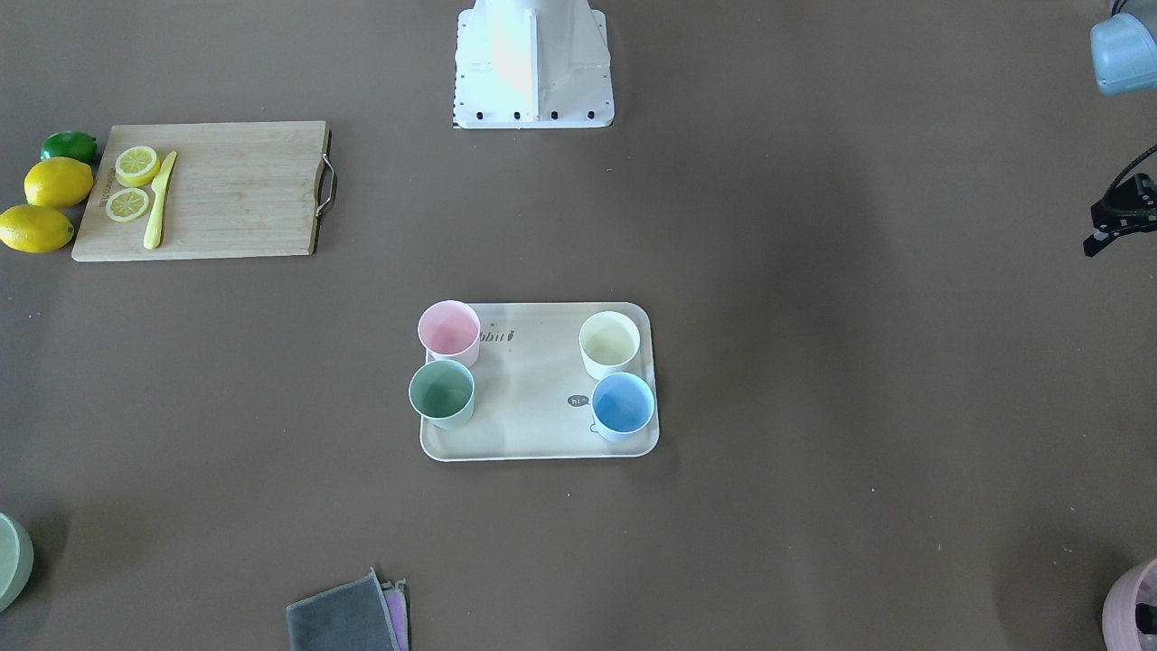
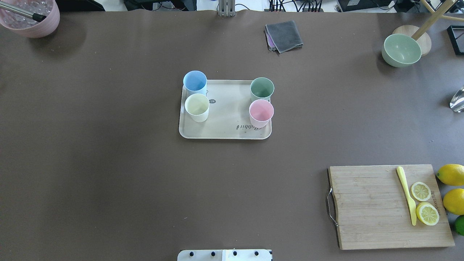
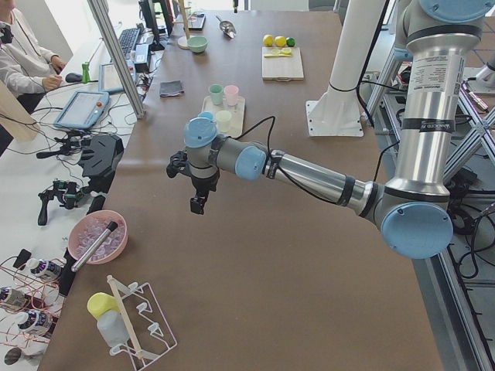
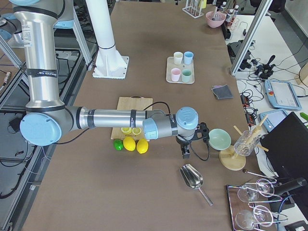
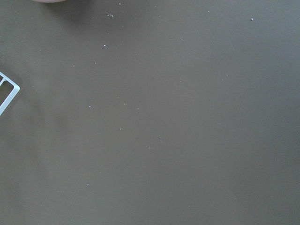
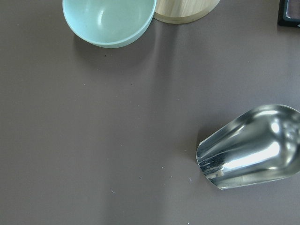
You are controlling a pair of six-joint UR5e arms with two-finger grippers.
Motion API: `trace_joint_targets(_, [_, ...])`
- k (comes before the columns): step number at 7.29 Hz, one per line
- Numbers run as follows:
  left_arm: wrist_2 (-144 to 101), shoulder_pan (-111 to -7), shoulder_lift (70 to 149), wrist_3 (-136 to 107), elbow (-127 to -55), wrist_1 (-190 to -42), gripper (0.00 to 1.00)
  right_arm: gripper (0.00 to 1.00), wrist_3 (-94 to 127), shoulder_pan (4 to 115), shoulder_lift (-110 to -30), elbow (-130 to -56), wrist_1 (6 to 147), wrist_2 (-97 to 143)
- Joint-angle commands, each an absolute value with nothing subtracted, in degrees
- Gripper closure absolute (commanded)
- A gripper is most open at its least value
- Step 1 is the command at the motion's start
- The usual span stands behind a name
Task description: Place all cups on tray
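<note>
The cream-beige tray point(image 2: 224, 125) lies at the table's middle. All four cups stand upright on it: the blue cup point(image 2: 195, 81) and the cream cup point(image 2: 197, 107) on one short side, the green cup point(image 2: 262, 88) and the pink cup point(image 2: 261, 111) on the other. My left gripper point(image 3: 197, 205) hangs above bare table far from the tray, with a dark part of it at the front-facing view's right edge point(image 1: 1121, 217). My right gripper point(image 4: 185, 153) hangs beyond the lemons, near the pale green bowl. I cannot tell whether either is open or shut.
A wooden cutting board point(image 2: 373, 206) with a yellow knife point(image 2: 406, 194) and lemon slices lies front right, with whole lemons point(image 2: 451, 174) beside it. A pale green bowl point(image 2: 401, 50), a metal scoop point(image 6: 253, 150), a grey cloth point(image 2: 284, 35) and a mauve pot point(image 2: 30, 16) lie around the edges.
</note>
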State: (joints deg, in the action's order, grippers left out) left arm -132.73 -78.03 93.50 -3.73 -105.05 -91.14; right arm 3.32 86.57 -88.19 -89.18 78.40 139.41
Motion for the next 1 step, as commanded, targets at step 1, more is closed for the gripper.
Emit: trace_joint_targets(1, [-132.7, -78.1, 93.5, -3.7, -105.8, -91.1, 0.02, 0.00, 3.3, 86.6, -88.7, -89.7, 78.4, 139.9])
